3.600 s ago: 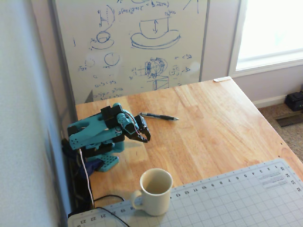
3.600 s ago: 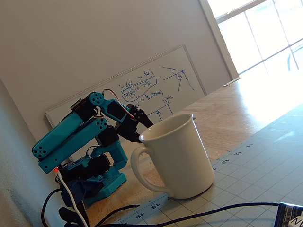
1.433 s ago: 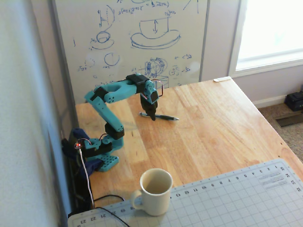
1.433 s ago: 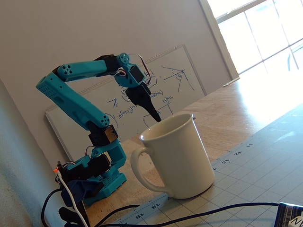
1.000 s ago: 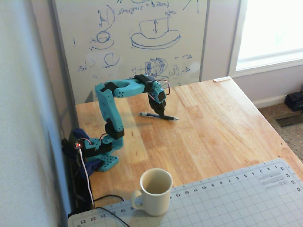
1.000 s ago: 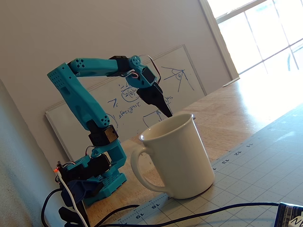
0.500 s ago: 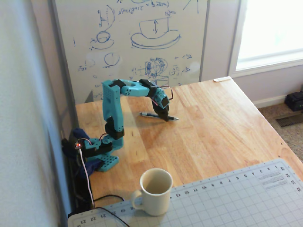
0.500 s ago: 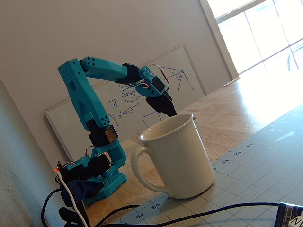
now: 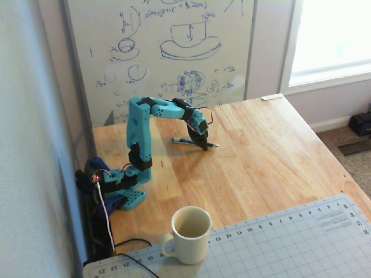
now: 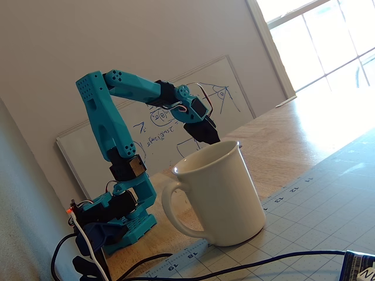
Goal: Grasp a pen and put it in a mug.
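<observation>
An office or hobby workroom is suggested: a whiteboard (image 9: 174, 52) covered in blue sketches is leaned against the wall, a gridded cutting mat (image 9: 278, 243) is laid on the wooden table (image 9: 261, 162), and carpet (image 9: 348, 156) is seen beneath a bright window (image 9: 336, 35).

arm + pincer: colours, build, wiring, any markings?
Arm: teal printed plastic links with black servo blocks at the joints; in a fixed view the upper link has perforated holes. Pincer: black, tapering fingers. Thin red and white wires loop near the wrist; a white cable and black cables leave the teal base, where a small red LED glows. No visible lettering.
</observation>
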Motion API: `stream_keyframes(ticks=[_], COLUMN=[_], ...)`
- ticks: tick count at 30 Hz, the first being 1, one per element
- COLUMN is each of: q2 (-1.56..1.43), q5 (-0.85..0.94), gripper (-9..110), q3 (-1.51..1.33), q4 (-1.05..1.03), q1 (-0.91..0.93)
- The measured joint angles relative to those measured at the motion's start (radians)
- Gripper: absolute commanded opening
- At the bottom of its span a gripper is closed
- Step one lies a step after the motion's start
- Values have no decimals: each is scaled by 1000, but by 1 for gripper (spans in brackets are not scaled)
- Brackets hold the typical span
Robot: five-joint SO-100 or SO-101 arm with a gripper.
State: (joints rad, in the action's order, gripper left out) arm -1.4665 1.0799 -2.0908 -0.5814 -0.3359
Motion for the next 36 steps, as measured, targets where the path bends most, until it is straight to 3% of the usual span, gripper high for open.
stream_keyframes(ticks=[8, 19, 36], q2=[5, 5, -91], q5=[80, 143, 144], gripper=[23, 1, 1], q3=[0, 0, -66], q4=[2, 3, -14], q1=[15, 17, 20])
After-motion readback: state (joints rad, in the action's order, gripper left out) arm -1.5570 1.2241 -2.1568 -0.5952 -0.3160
